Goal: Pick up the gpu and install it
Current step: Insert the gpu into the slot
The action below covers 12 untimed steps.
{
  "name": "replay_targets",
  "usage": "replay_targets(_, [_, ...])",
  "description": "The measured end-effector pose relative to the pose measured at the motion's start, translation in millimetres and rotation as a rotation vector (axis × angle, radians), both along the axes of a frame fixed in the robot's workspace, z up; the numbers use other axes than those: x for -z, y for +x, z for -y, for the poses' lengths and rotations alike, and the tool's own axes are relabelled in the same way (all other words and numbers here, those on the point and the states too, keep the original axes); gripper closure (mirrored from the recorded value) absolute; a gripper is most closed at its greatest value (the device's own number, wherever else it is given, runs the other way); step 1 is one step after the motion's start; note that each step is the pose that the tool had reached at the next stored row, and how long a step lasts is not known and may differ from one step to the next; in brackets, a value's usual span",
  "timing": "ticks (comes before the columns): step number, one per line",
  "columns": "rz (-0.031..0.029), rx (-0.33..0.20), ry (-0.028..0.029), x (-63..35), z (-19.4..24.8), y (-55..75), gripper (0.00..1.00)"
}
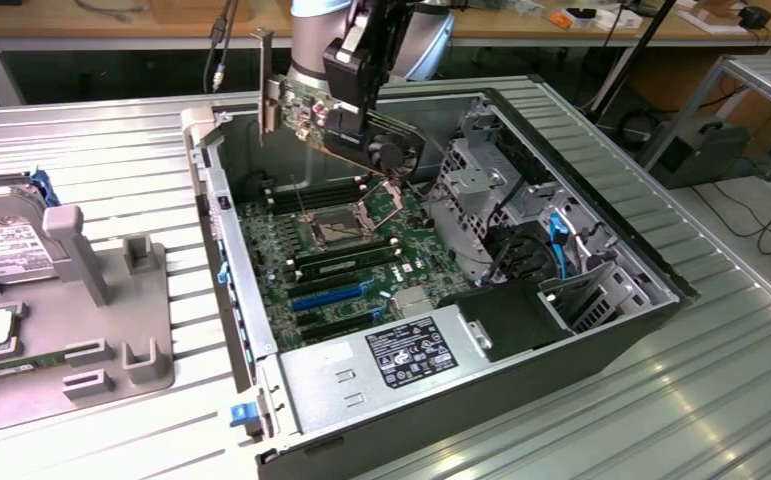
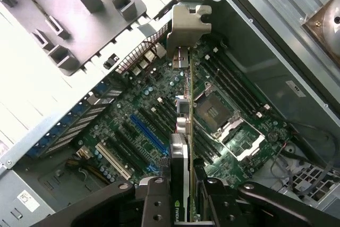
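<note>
Pincer (image 2: 186, 185) clamped on gpu (image 2: 180, 155), held edge-on above mobo (image 2: 159, 95) inside open pc case (image 1: 608, 215).

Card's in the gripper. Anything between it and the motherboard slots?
Nothing visible. The gpu, clamped in the gripper, hangs over the open case; the blue slot and its neighbours lie bare. The drive cage stands clear to the exterior view's right.
</note>
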<state>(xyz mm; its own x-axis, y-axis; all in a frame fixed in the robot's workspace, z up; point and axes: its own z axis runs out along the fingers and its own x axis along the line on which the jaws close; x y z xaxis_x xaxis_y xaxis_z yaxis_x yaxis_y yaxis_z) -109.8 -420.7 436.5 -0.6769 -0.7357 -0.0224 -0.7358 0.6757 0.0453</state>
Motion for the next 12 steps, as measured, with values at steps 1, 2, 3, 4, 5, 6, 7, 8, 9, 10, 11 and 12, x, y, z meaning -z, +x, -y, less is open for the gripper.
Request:
replay_targets(1, [0.0000,-0.011,0.0000,0.0,0.0,0.0,0.73])
replay_targets(2, [0.0000,-0.022,0.0000,0.0,0.0,0.0,0.73])
replay_targets(3, [0.0000,-0.030,0.0000,0.0,0.0,0.0,0.73])
replay_targets(4, [0.0000,-0.035,0.0000,0.0,0.0,0.0,0.73])
replay_targets(5, [0.0000,-0.046,0.0000,0.0,0.0,0.0,0.73])
replay_targets(6, [0.0000,-0.051,0.0000,0.0,0.0,0.0,0.73])
replay_targets(7, [0.0000,-0.058,0.0000,0.0,0.0,0.0,0.73])
replay_targets(8, [0.0000,-0.064,0.0000,0.0,0.0,0.0,0.73])
replay_targets(9, [0.0000,-0.072,0.0000,0.0,0.0,0.0,0.73])
replay_targets(10, [0.0000,-0.082,0.0000,0.0,0.0,0.0,0.73])
replay_targets(11, [0.0000,-0.094,0.0000,0.0,0.0,0.0,0.73])
replay_targets(12, [0.0000,-0.111,0.0000,0.0,0.0,0.1,0.73])
